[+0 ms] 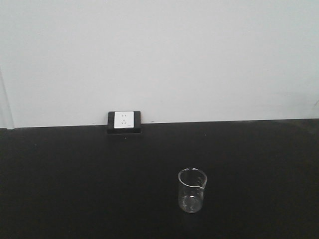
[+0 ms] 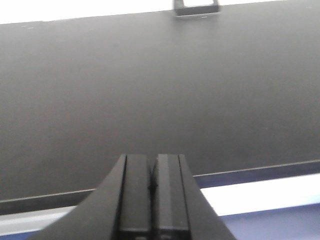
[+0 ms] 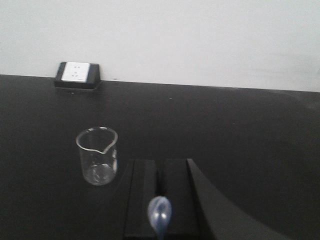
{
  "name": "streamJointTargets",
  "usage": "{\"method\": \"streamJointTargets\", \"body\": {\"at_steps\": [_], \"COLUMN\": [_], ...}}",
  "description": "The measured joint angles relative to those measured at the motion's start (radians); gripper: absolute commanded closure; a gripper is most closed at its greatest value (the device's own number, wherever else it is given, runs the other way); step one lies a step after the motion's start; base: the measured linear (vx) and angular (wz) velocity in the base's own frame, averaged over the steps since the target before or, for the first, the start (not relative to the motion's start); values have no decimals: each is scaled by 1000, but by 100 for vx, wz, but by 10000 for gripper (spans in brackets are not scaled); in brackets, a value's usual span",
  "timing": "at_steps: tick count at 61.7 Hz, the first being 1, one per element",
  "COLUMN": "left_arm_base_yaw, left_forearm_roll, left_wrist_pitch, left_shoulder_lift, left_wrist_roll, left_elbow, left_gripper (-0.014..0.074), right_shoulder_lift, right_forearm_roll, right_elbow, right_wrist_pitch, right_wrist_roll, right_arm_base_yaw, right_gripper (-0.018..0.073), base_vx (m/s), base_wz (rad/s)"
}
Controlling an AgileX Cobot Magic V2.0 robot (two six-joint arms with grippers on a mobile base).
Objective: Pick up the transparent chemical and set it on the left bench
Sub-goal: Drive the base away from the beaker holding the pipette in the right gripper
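In the right wrist view my right gripper [image 3: 161, 162] is shut on the transparent chemical [image 3: 160, 210], a clear pipette whose pale bluish bulb sticks out between the fingers towards the camera; its stem is hidden. The gripper hangs above a black benchtop, just right of a clear glass beaker [image 3: 97, 156]. In the left wrist view my left gripper [image 2: 152, 157] is shut and empty, over the front edge of the same black benchtop [image 2: 150, 90]. Neither gripper shows in the front view. The left bench with the white bins is out of view.
The empty beaker [image 1: 191, 190] stands upright on the black benchtop [image 1: 75, 174]. A white wall socket [image 1: 124, 120] sits at the back against the white wall; it also shows in the right wrist view [image 3: 77, 74] and the left wrist view [image 2: 196, 6].
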Motion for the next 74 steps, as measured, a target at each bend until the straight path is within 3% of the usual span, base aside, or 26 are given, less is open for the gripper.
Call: {"method": "streamJointTargets", "body": {"at_steps": [36, 74], "left_arm_base_yaw": [0, 0], "left_forearm_roll": [0, 0], "left_wrist_pitch": [0, 0], "left_shoulder_lift": [0, 0], "left_wrist_roll": [0, 0], "left_elbow": [0, 0], "left_gripper": [600, 600], "right_shoulder_lift": [0, 0], "right_forearm_roll": [0, 0], "right_elbow": [0, 0], "right_wrist_pitch": [5, 5], "right_wrist_roll": [0, 0], "right_arm_base_yaw": [0, 0], "right_gripper": [564, 564], "base_vx": [-15, -33], "base_wz": [-29, 36]}}
